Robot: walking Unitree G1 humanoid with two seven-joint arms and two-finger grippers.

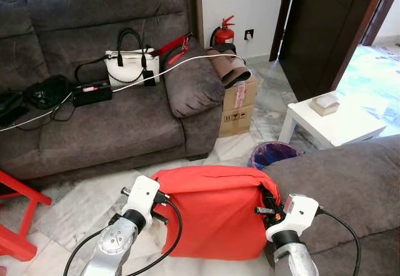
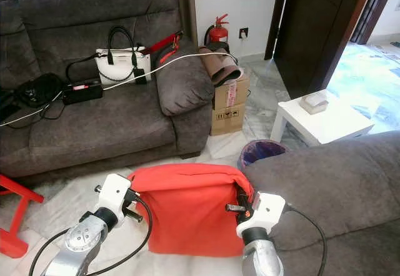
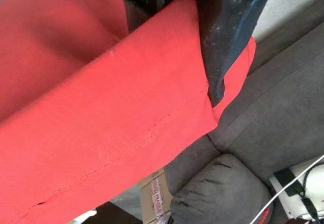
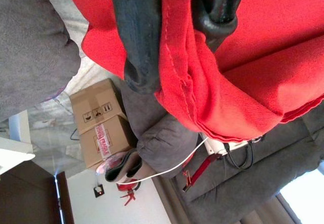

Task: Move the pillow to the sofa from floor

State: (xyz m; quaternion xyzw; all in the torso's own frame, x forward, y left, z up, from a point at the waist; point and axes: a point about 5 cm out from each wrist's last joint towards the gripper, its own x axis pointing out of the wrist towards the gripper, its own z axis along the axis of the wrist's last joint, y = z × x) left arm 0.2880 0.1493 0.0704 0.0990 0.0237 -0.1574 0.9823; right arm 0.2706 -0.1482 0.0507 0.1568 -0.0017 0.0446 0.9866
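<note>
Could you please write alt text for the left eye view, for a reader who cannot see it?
Two silver robot arms hold a red pillow between them, left tool and right tool shut on its top corners, above a marble floor. Behind stands a grey sofa bearing a white handbag.

The seat of the grey sofa (image 1: 112, 126) ahead is cluttered by a white handbag (image 1: 130, 64), a black bag (image 1: 45, 92) and cables. Bare cushion is left in front. The floor passage beyond is narrowed by cardboard boxes (image 1: 239, 107) and a bin (image 1: 273, 153).
</note>
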